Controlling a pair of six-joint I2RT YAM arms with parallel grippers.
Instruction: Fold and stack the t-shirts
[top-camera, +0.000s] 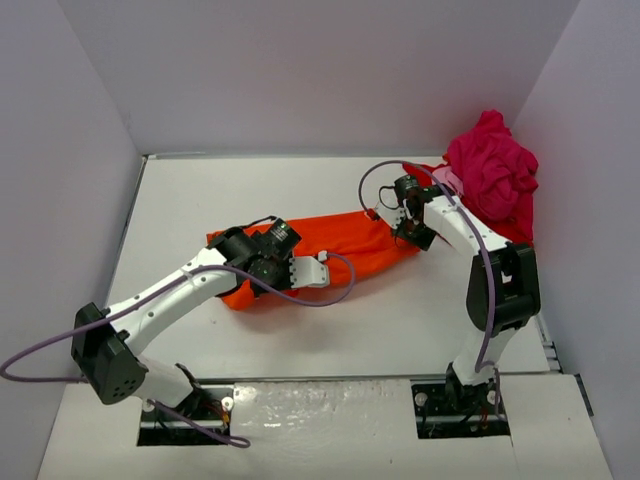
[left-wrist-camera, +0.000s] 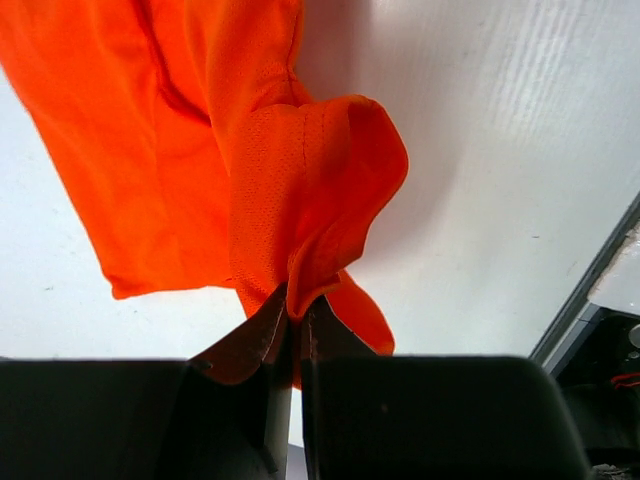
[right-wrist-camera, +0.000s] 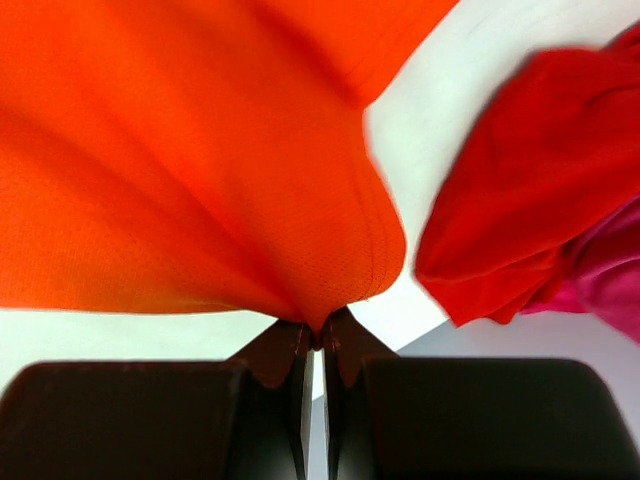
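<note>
The orange-red t-shirt (top-camera: 335, 243) lies stretched in a long band across the middle of the table. My left gripper (top-camera: 255, 268) is shut on its left end; the pinched fold (left-wrist-camera: 310, 200) rises from the jaws in the left wrist view. My right gripper (top-camera: 400, 228) is shut on its right end, the cloth (right-wrist-camera: 200, 170) bunching at the fingertips in the right wrist view. A red t-shirt (right-wrist-camera: 520, 200) and a magenta-pink t-shirt (top-camera: 492, 170) lie piled at the back right corner.
White walls enclose the table (top-camera: 200, 200) at the back and both sides. The pile of shirts sits right beside my right arm (top-camera: 500, 290). A purple cable (top-camera: 330, 290) loops off the left wrist over the table.
</note>
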